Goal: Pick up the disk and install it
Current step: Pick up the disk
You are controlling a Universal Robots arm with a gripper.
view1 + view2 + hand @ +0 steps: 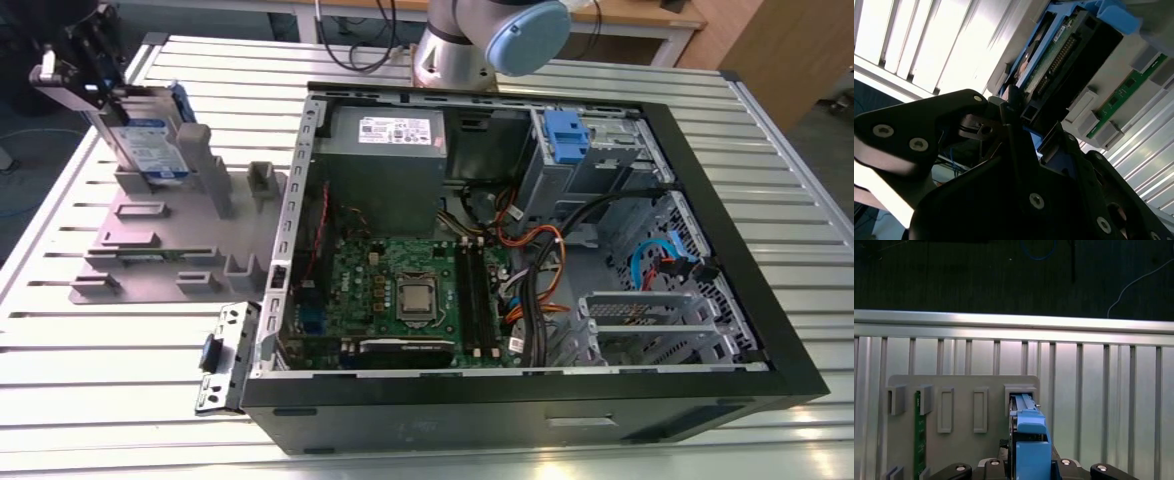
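We see the hand (96,95) at the exterior view's left, right over the disk (147,150). The disk stands on edge in the grey stand (147,245) on the slatted worktop (120,360), well apart from the open PC case (534,412).

Stood upright like that, the disk offers its top edge & blue frame to a hand coming from above, w/ the posts keeping it from tipping; that's our reading, anyway. In the first wrist view the hand straddles the blue frame, lined up w/ the disk's long axis, i.e. set for a grip across the thin sides.

Whether it's clamped on or just around the disk, we can't tell, as the hand's own dark body masks the contact spots in both wrist views. No install done yet, by our judgement. The disk is at the stand, but its lower edge is hidden behind the posts, so seated vs. slightly lifted isn't certain.

Inside the case a blue bracket (566,135) sits at the far corner by the drive bays; the slot under it is too shadowed to read. A green memory stick (917,435) stands in another slot of the stand. The arm (481,40) is cut off at the frame edge.
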